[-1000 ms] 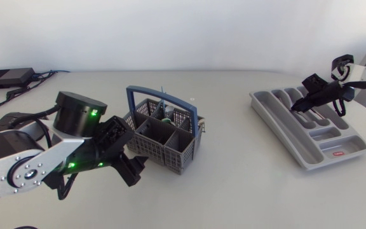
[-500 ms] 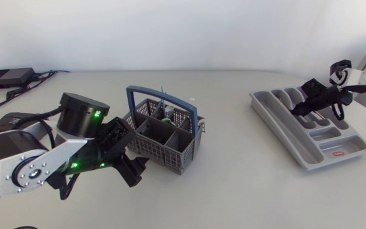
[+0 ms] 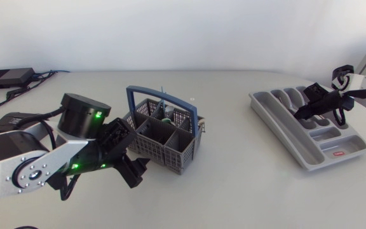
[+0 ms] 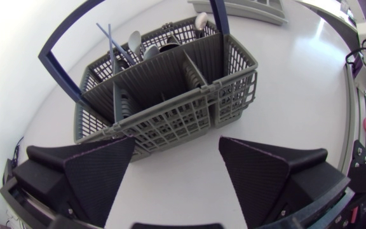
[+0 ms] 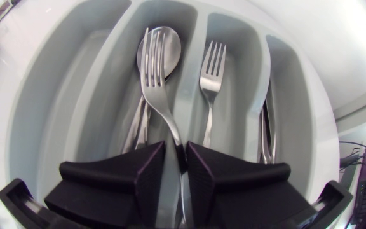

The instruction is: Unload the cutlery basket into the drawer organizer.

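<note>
R gripper [image 5: 175,152] is over the drawer organizer [image 3: 278,132], fingers pinched on the handle of a fork [image 5: 152,73]. Fork tines lie across a spoon [image 5: 169,39] in the same compartment. Next compartment over holds a 2nd fork [image 5: 212,67]. Beyond that there is more cutlery, type unclear. L gripper [image 4: 176,149] is just beside the cutlery basket [image 4: 189,117], at its near wall, not touching, fingers spread wide. We note basket upright, blue handle [image 4: 219,16] up, w/ utensils [image 4: 135,43] standing in its far compartments. Basket & organizer are well apart.
</note>
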